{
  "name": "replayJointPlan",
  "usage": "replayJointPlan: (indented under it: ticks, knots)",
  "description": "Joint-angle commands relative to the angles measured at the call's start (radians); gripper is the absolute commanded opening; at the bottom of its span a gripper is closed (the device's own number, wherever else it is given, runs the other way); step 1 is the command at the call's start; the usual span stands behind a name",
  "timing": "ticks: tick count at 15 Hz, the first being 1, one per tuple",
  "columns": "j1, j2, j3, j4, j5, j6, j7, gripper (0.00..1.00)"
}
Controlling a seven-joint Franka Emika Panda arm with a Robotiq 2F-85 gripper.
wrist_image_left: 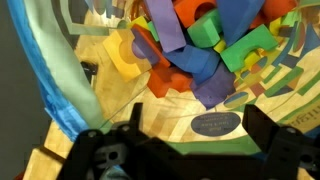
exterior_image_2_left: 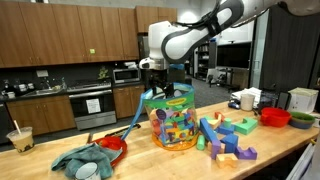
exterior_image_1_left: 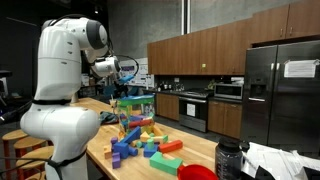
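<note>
A clear plastic bag (exterior_image_2_left: 172,120) with a colourful print and blue trim stands on the wooden counter, full of foam blocks (wrist_image_left: 200,45). In both exterior views my gripper (exterior_image_2_left: 154,88) hangs right over the bag's top (exterior_image_1_left: 133,112), pointing down. In the wrist view the gripper (wrist_image_left: 198,125) is open. Its dark fingers (wrist_image_left: 262,125) stand wide on either side of an oval label (wrist_image_left: 215,123) on the bag's printed surface. I cannot tell whether the fingertips touch the plastic. Nothing is held.
Loose foam blocks (exterior_image_2_left: 226,140) lie on the counter beside the bag, also visible as loose blocks (exterior_image_1_left: 146,146). A red bowl (exterior_image_2_left: 112,146) and a teal cloth (exterior_image_2_left: 84,162) are nearby. Another red bowl (exterior_image_2_left: 275,117), a white mug (exterior_image_2_left: 247,100) and an iced drink (exterior_image_2_left: 20,138) stand further off.
</note>
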Motion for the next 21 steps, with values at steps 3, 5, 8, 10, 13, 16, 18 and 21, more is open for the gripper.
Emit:
replayJointPlan:
  ticks: [3,5,8,10,13,16,18,21]
  knots:
    - [-0.002,0.011,0.02,0.013,0.13,-0.039,-0.045,1.0]
    - [-0.007,0.031,0.024,0.026,0.194,-0.059,-0.073,1.0]
    - [-0.013,0.046,0.016,0.04,0.212,-0.08,-0.099,1.0]
    - [-0.017,0.05,0.007,0.043,0.177,-0.089,-0.109,1.0]
    - [-0.019,0.053,-0.013,0.035,0.063,-0.089,-0.113,1.0]
    - [-0.022,0.056,-0.023,0.019,0.013,-0.077,-0.101,1.0]
    - [-0.023,0.061,-0.024,0.001,0.0,-0.062,-0.089,1.0]
    - [-0.016,0.075,-0.024,-0.039,-0.026,-0.018,-0.059,1.0]
